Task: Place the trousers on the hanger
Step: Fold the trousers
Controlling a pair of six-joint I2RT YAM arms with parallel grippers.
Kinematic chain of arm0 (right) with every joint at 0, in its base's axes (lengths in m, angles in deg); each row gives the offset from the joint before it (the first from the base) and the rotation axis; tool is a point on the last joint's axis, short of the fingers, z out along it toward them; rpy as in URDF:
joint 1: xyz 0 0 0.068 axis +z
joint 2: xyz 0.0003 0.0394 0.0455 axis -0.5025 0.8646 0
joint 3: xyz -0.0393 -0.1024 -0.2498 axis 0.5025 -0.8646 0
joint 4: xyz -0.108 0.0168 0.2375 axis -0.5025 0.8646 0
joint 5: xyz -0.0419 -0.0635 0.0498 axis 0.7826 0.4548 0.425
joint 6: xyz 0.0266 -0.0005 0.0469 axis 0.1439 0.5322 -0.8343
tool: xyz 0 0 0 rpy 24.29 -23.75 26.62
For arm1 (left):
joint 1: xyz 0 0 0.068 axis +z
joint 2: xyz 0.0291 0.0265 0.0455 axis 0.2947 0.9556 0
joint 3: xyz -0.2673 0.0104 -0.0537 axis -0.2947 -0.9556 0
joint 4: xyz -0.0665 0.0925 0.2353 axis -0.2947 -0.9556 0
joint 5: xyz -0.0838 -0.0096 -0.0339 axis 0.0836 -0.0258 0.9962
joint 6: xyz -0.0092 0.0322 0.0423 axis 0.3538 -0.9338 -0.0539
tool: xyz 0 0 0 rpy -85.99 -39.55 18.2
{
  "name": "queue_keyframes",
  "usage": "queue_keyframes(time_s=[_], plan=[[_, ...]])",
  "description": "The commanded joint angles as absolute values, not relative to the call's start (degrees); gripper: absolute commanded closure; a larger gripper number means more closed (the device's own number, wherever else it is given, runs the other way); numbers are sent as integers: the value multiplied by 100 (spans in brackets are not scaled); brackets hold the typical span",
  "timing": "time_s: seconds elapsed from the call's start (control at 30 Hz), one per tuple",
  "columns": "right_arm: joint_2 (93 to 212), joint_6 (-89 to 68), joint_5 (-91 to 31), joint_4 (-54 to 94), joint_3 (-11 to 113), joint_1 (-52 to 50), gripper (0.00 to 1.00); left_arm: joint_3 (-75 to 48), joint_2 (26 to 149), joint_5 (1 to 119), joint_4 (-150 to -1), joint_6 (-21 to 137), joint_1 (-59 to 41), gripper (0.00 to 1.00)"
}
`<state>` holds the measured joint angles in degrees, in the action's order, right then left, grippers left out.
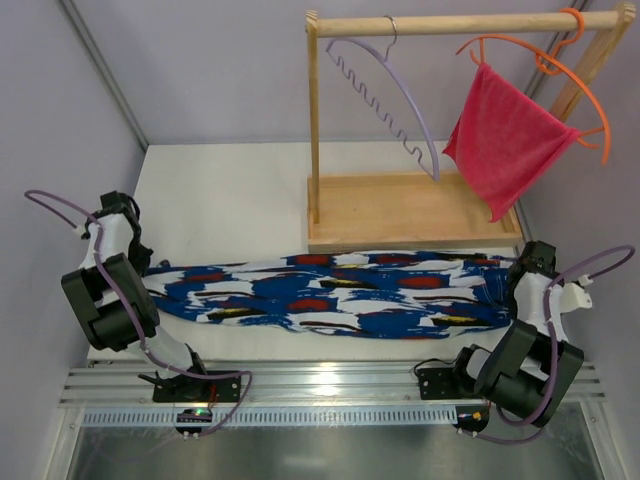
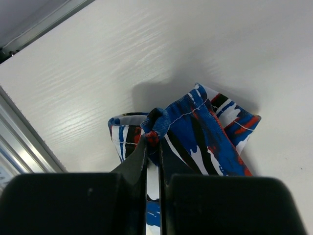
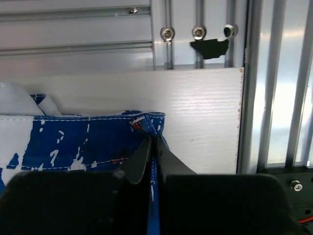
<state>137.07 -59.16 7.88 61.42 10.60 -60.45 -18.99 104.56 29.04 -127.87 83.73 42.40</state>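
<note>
The trousers (image 1: 330,293), royal blue with white, red, black and yellow patches, lie stretched left to right across the front of the white table (image 1: 230,200). My left gripper (image 2: 154,139) is shut on their left end, the hem bunched at the fingertips (image 2: 139,152). At the right end my right gripper (image 3: 153,141) is shut on the stitched blue edge of the trousers (image 3: 88,142). The lavender hanger (image 1: 395,95) with its wavy bar hangs by a silver hook from the wooden rail (image 1: 450,22), tilted.
A wooden rack with a tray base (image 1: 400,215) stands behind the trousers. An orange hanger (image 1: 560,70) holding a pink-red cloth (image 1: 505,140) hangs at the rail's right. Metal rails (image 1: 330,385) run along the table's near edge.
</note>
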Motion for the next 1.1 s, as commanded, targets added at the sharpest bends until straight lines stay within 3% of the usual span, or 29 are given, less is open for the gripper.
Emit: queue_keyframes(time_s=[0.0,0.1,0.13,0.17,0.2,0.23,0.3,0.33,0.43,0.57,0.77,1.07], plan=[[13467,-5653,1366,6504,1221,-6496,96,-1961,10208,2546,-12791,8527,4377,100],[13282,-5538,1225,6634,1290,-6663,94,-2014,10102,2537,-12712,8449,4474,100],[13238,-5477,1173,6644,1308,-6681,90,-1988,10094,2598,-12738,8466,4500,97],[13202,-5337,1007,6609,1334,-6690,80,-1901,10093,2703,-12799,8448,4579,91],[13158,-5249,970,6670,1448,-6708,66,-1830,10085,2739,-12843,8414,4597,84],[13123,-5187,918,6731,1527,-6708,60,-1751,10067,2713,-12878,8404,4597,61],[13062,-4924,523,6749,1834,-6708,45,-1489,9953,2809,-12931,8396,4597,43],[13000,-4905,435,6828,1966,-6708,44,-1409,9918,3088,-12931,8378,4588,35],[13157,-4765,-136,6969,2581,-6708,40,-1206,9830,3669,-12695,8291,4527,28],[13675,-4826,-707,7111,3346,-6620,39,-1056,9961,4452,-12518,8053,4176,27],[15106,-5247,-383,7531,4164,-6005,33,-1276,10076,4339,-12307,8123,3973,27],[15900,-5749,-418,7190,4165,-5803,30,-1443,10155,4216,-12158,8422,3964,27]])
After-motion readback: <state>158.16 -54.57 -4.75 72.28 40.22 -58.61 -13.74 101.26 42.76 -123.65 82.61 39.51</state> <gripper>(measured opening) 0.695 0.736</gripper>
